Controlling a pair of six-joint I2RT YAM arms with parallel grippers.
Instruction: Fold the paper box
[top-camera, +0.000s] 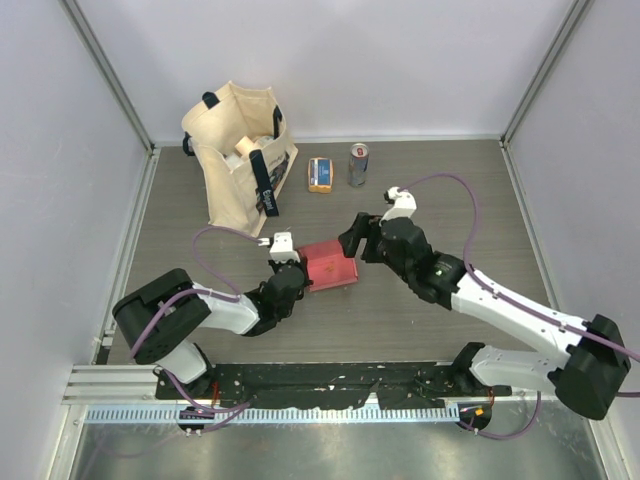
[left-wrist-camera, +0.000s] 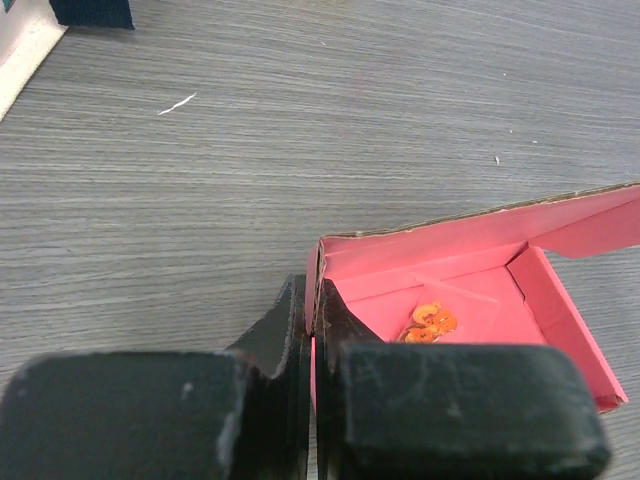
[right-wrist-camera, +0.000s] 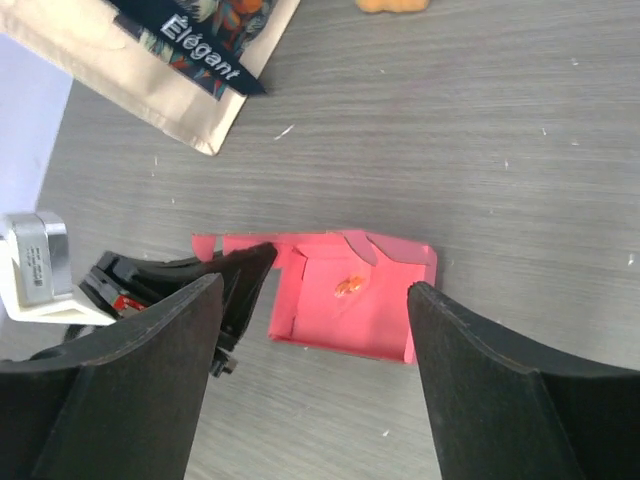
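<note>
At the far left of the table (top-camera: 450, 200) stands a beige cloth bag (top-camera: 235, 150) with dark straps, its mouth open. Its printed strap also shows in the upper left of the right wrist view.

Nearer the arms, the left gripper (top-camera: 298, 268) reaches in from the left. Its fingers are pressed together on the left wall of the paper box (top-camera: 330, 265), with the thin card pinched between them. The left wrist view shows this close up: one dark finger (left-wrist-camera: 285, 325) lies outside the wall and the other inside.

The box lies on the table near its middle, between the two grippers. It is plain pinkish-red card, open on top, and forms a shallow tray with low walls standing around a flat floor. On its far side a taller panel rises with a raw brownish edge and runs off to the right as a loose flap. From the right wrist camera, that far edge shows small notched tabs that are not tucked in. A small orange mark (left-wrist-camera: 430, 322) sits on the inner floor.

Behind the box, well apart from it, lie an orange-and-blue packet (top-camera: 320, 175) and, just to its right, an upright drink can (top-camera: 358, 165).

The right gripper (top-camera: 352, 238) hangs over the box's far right corner with its fingers spread wide. In its own view the box sits in the gap between the two fingers. Neither fingertip touches the card.
</note>
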